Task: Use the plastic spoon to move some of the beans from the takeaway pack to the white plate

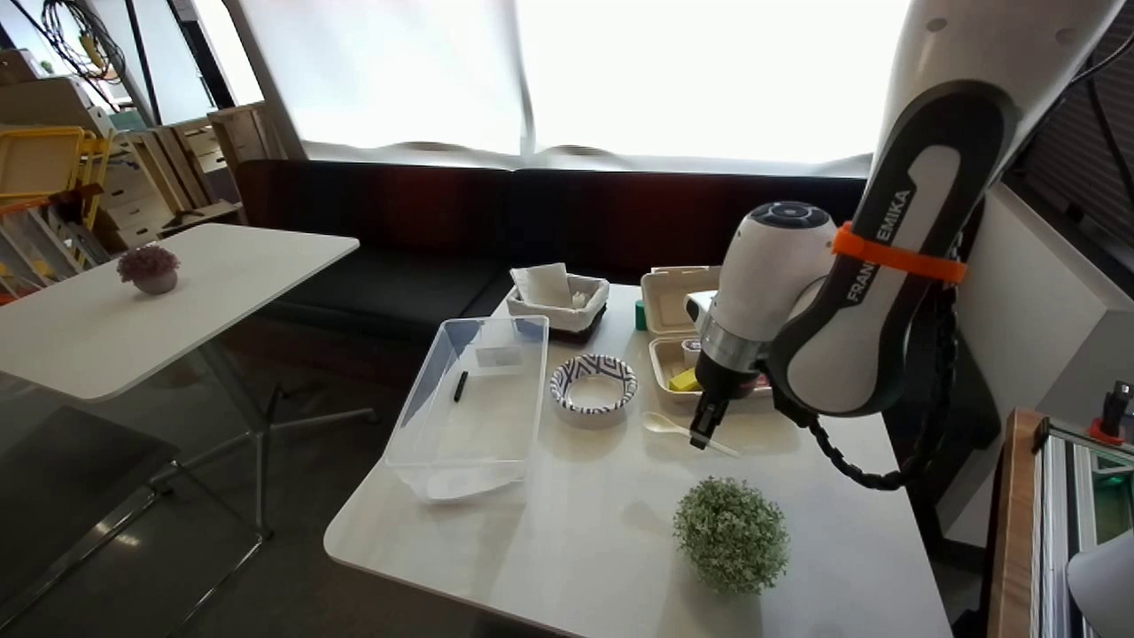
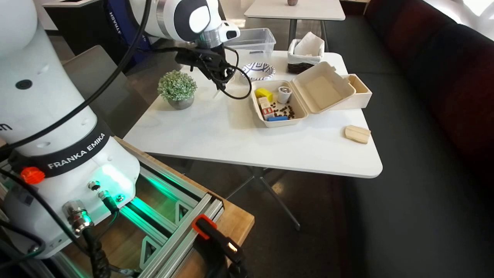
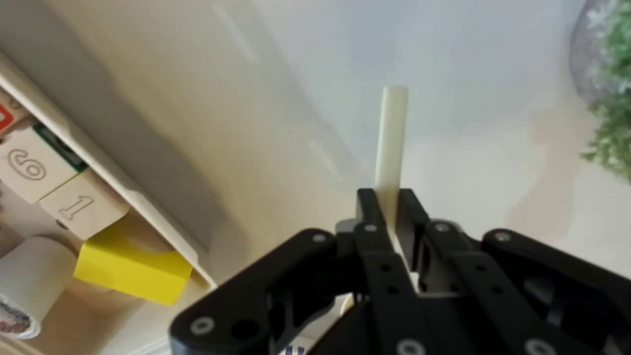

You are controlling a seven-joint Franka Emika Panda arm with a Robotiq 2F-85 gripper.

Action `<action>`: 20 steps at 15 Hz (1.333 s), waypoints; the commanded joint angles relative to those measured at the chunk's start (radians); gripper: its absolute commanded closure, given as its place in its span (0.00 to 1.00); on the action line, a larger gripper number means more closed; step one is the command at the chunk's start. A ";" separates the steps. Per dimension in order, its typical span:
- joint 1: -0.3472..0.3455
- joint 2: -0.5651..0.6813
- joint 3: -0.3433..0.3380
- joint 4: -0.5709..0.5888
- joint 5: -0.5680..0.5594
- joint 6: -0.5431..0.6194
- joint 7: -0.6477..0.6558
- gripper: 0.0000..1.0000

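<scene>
The robot arm (image 1: pixel 926 190) bends and reaches down.
Its black gripper (image 3: pixel 388 199) leans downward, with two fingers (image 3: pixel 368 209) pinched close together.

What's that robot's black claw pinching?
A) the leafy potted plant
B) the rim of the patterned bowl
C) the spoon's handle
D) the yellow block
C: in the wrist view, the gripper is closed on the plastic spoon, whose pale handle sticks out past its fingertips.
</scene>
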 commanded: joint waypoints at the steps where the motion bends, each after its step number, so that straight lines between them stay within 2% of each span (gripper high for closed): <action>1: 0.019 -0.187 -0.057 -0.025 0.023 -0.172 0.050 0.97; 2: 0.026 -0.216 -0.093 -0.017 0.009 -0.205 0.070 0.97; 3: 0.009 -0.131 -0.041 0.002 0.019 -0.134 0.031 0.87; 5: 0.008 -0.193 -0.080 0.001 0.014 -0.184 0.038 0.87; 8: 0.009 -0.209 -0.087 -0.005 0.013 -0.191 0.042 0.87; 9: 0.010 -0.208 -0.087 -0.006 0.013 -0.191 0.043 0.97; 11: 0.044 -0.168 -0.235 0.034 -0.214 -0.150 0.150 0.97; 12: 0.087 -0.156 -0.335 0.065 -0.283 -0.155 0.154 0.97; 16: 0.142 -0.079 -0.557 0.169 -0.602 -0.207 0.305 0.97; 18: 0.162 -0.049 -0.603 0.193 -0.671 -0.250 0.335 0.97; 20: 0.181 -0.024 -0.618 0.201 -0.710 -0.325 0.342 0.97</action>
